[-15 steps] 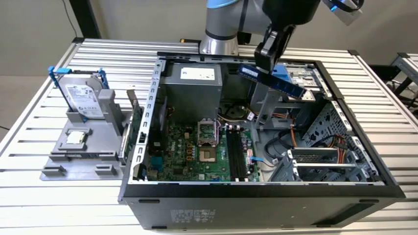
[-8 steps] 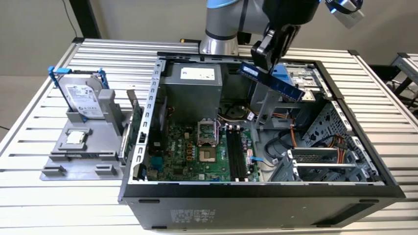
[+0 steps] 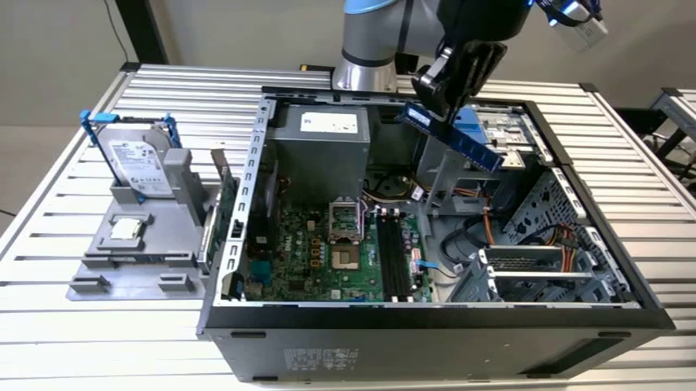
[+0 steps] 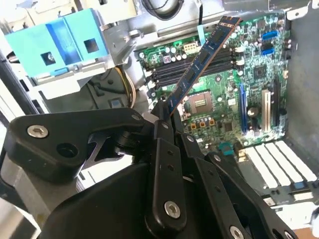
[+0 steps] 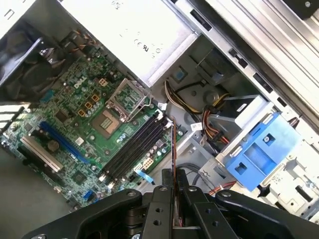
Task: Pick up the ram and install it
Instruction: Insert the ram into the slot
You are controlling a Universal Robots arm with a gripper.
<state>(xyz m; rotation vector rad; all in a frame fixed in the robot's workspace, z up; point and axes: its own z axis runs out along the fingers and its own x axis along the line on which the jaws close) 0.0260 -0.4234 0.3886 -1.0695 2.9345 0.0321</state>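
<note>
The ram (image 3: 457, 137) is a long dark blue-green stick with black chips, held tilted in the air above the open computer case (image 3: 234, 244). My gripper (image 3: 438, 90) is shut on its upper long edge. In the second wrist view the ram (image 4: 202, 62) slants out from between my black fingers (image 4: 160, 132) over the motherboard. In the first wrist view the ram (image 5: 173, 149) appears edge-on, rising from the gripper (image 5: 172, 184) toward the black memory slots (image 5: 137, 149). Those slots (image 3: 394, 257) lie on the green motherboard (image 3: 315, 261), well below the stick.
A silver hard drive in a blue frame (image 3: 136, 163) stands on a grey fixture (image 3: 130, 244) at the exterior view's left. Inside the case are a metal power supply box (image 3: 321, 151), a blue plastic drive bracket (image 5: 261, 152), cables (image 3: 478, 236) and the CPU socket (image 3: 342, 224).
</note>
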